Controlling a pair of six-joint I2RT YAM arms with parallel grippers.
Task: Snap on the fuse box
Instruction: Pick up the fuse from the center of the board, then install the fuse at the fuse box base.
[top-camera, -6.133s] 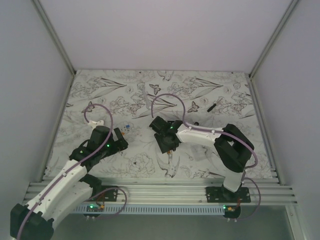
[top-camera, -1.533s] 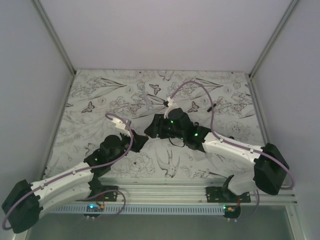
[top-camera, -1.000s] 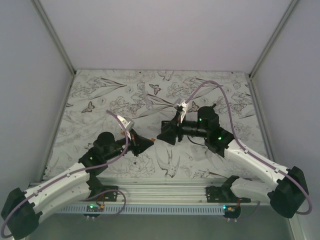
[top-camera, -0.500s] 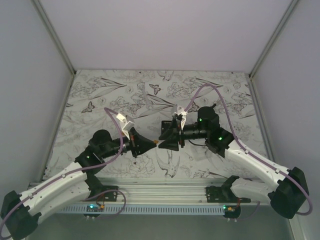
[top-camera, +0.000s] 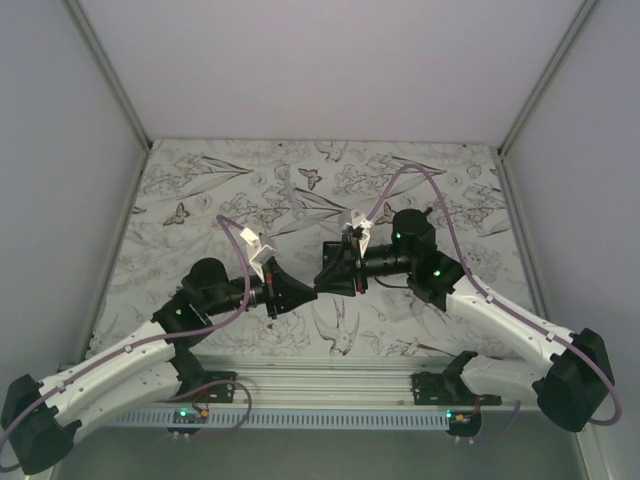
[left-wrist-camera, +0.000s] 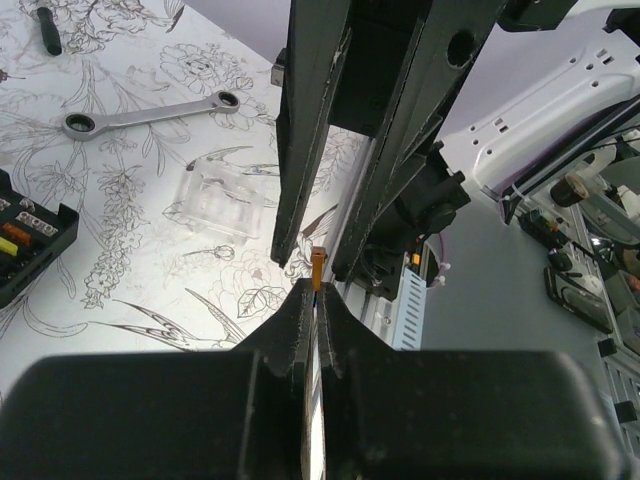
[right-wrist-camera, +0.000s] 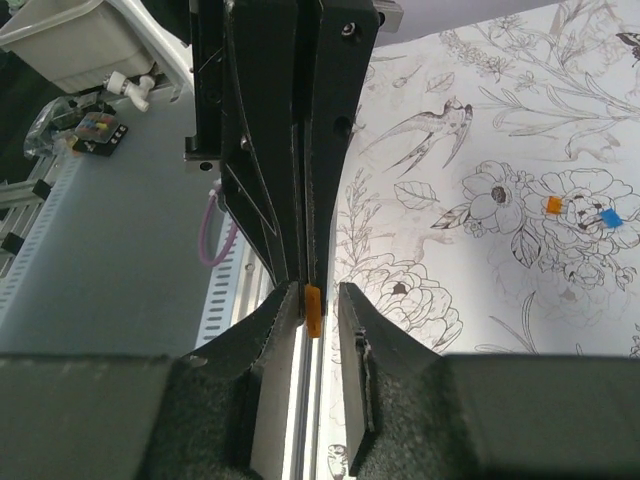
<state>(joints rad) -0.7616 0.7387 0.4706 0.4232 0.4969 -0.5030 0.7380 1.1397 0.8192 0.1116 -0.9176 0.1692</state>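
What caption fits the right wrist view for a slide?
Right gripper, jaws open, straddles the small orange fuse pinched by the shut left gripper above the floral table.

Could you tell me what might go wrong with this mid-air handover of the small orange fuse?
The orange fuse is pinched only at its end by the left gripper, so it may slip and fall. The right gripper brackets it off-centre, with a gap on one side, and could knock it askew.

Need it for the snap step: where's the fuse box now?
Left wrist view, left edge: the fuse box lies on the table, below the wrench, left of the clear lid.
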